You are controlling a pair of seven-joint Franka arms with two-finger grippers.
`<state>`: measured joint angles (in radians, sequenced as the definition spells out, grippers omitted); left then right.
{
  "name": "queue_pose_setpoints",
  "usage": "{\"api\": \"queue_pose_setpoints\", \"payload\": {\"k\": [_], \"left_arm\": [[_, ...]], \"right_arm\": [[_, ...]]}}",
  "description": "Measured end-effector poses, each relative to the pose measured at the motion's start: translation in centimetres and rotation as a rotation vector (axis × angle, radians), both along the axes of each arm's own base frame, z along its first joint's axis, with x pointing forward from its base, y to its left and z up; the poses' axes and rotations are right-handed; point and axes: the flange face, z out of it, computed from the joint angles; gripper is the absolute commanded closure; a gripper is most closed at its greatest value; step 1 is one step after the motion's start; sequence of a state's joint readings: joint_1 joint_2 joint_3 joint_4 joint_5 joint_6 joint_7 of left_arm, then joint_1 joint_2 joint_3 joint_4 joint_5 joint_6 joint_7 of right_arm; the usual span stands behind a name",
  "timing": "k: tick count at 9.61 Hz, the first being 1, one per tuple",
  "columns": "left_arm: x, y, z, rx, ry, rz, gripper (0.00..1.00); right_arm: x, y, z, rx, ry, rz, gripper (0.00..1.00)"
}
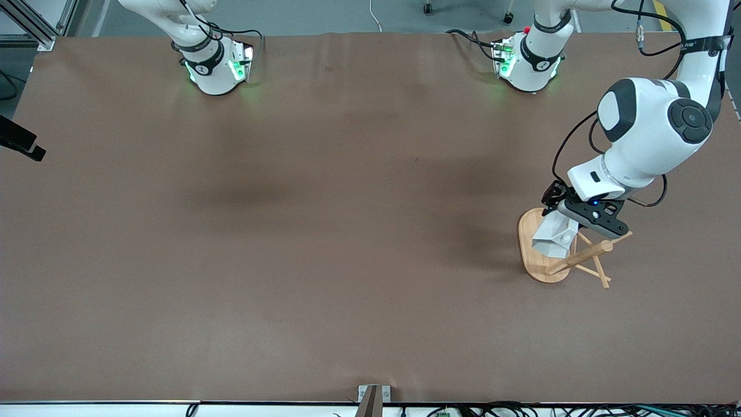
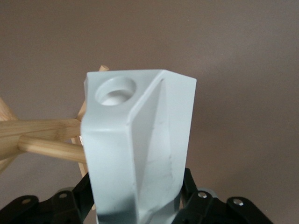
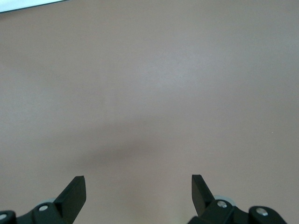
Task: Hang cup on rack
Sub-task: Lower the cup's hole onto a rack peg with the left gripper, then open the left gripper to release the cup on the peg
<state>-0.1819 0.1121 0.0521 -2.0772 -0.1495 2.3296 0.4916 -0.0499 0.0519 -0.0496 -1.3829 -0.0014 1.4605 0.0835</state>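
The white faceted cup (image 1: 554, 237) hangs tilted over the bamboo rack's oval base (image 1: 535, 267), toward the left arm's end of the table. My left gripper (image 1: 570, 220) is shut on the cup's body. In the left wrist view the cup (image 2: 140, 140) fills the middle, clamped between my left gripper's (image 2: 138, 198) black fingers, with the handle's round hole (image 2: 115, 91) at its outer end. The rack's pegs (image 2: 46, 147) run up against the cup's side and vanish under it; no peg shows through the hole. My right gripper (image 3: 138, 186) waits open over bare table.
The brown table (image 1: 324, 231) stretches wide around the rack. My right gripper's black fingers jut in at the edge toward the right arm's end. A small metal bracket (image 1: 373, 397) sits at the edge nearest the front camera.
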Motion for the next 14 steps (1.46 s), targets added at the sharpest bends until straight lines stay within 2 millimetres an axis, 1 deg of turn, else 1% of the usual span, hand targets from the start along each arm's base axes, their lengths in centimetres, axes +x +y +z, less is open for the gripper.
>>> {"api": "queue_pose_setpoints", "payload": {"k": [2, 3, 4, 5, 7, 10, 11, 12, 13, 14], "left_arm": [[0.2, 0.1, -0.4, 0.001, 0.002, 0.002, 0.78], [0.2, 0.2, -0.4, 0.001, 0.0, 0.004, 0.76], [0.3, 0.3, -0.3, 0.002, -0.002, 0.006, 0.49], [0.3, 0.6, -0.3, 0.002, -0.002, 0.012, 0.0], [0.5, 1.5, -0.2, 0.004, -0.004, 0.026, 0.0], [0.7, 1.4, 0.3, 0.002, -0.015, 0.026, 0.0], [0.8, 1.4, 0.9, 0.0, -0.026, 0.026, 0.0], [0.7, 1.4, 1.9, -0.003, -0.036, 0.025, 0.0], [0.5, 1.4, 3.3, -0.009, -0.031, 0.027, 0.0], [0.2, 1.3, 5.6, -0.02, 0.0, 0.054, 0.0]], "right_arm": [[0.0, 0.0, 0.0, 0.0, 0.001, 0.0, 0.0], [0.0, 0.0, 0.0, 0.0, 0.001, 0.0, 0.0], [0.0, 0.0, 0.0, 0.0, 0.001, 0.0, 0.0], [0.0, 0.0, 0.0, 0.0, 0.001, 0.0, 0.0], [0.0, 0.0, -0.1, 0.0, 0.001, -0.001, 0.0], [-0.1, -0.1, -0.1, 0.001, 0.009, -0.002, 0.0], [-0.2, -0.3, -0.3, 0.002, 0.021, -0.006, 0.0], [-0.2, -0.3, -0.3, 0.002, 0.023, -0.005, 0.0], [-0.2, -0.3, -0.2, 0.002, 0.021, -0.005, 0.0], [-0.2, -0.4, -0.2, 0.001, 0.02, -0.004, 0.0]]}}
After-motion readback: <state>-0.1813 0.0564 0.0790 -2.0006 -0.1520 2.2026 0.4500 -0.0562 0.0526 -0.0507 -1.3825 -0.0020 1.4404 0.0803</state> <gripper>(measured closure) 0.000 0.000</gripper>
